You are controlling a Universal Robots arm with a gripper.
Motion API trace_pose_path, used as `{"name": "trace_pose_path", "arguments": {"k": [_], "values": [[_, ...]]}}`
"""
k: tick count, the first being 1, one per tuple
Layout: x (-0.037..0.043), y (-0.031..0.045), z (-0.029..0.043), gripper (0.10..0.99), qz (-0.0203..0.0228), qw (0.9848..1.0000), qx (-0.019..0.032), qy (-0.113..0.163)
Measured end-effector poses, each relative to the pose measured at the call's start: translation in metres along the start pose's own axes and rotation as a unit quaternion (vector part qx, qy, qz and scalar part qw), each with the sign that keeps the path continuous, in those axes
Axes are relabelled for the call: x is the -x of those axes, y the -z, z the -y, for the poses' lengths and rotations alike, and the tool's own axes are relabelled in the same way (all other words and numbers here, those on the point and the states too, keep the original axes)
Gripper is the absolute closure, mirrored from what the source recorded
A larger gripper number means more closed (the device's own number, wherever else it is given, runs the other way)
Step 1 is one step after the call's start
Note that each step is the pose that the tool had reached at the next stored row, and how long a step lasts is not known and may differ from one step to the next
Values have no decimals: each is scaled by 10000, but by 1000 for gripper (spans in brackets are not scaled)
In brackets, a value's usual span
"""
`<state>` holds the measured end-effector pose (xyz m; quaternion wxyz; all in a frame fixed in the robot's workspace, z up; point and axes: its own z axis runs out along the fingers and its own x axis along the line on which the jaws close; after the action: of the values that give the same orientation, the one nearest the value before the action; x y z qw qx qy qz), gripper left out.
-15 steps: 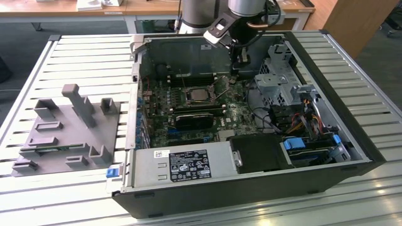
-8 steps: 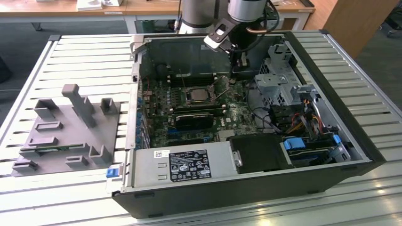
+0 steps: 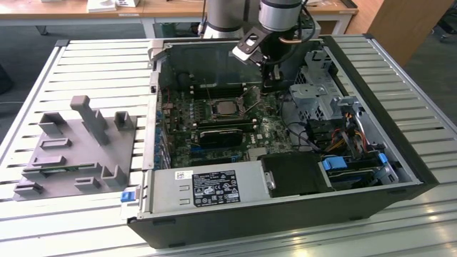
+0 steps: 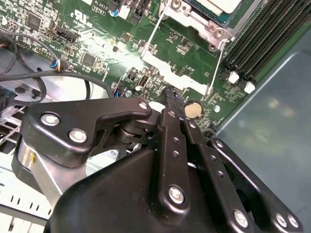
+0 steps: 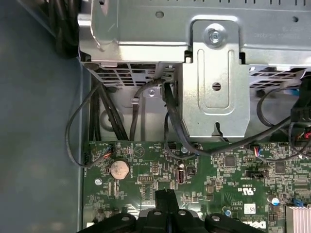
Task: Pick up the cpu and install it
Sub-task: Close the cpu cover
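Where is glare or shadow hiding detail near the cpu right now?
Second wrist view: glare washes out a patch of the motherboard. Exterior view: inside the case it is dim, yet the cpu reads clearly. First wrist view: evenly lit, no strong glare.

Most of cpu (image 4: 217, 4) cut off at second wrist view's edge; pincer (image 5: 167, 195) body cropped in first wrist view.

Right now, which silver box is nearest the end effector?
The drive cage, right beside the end effector; the labelled box sits far from it.
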<state>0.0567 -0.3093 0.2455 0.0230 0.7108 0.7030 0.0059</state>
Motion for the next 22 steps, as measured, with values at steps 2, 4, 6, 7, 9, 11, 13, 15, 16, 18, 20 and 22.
{"name": "trace_pose_path", "arguments": {"k": [2,4,6,7,9,11,13,15,16,18,20,22], "values": [[0,-3,12,980,2,10000,0,0],[1,-2,63,980,1,10000,0,3],[2,1,127,980,1,10000,0,3],[2,2,164,980,1,10000,0,5],[3,6,248,980,0,10000,0,6],[4,8,321,980,1,10000,0,6],[5,6,373,980,-1,10000,0,6],[5,5,418,980,0,10000,0,9],[5,4,442,980,0,10000,0,10],[6,3,502,980,1,10000,0,12],[6,1,567,980,0,10000,0,14],[13,-8,609,980,0,10000,0,16]]}}
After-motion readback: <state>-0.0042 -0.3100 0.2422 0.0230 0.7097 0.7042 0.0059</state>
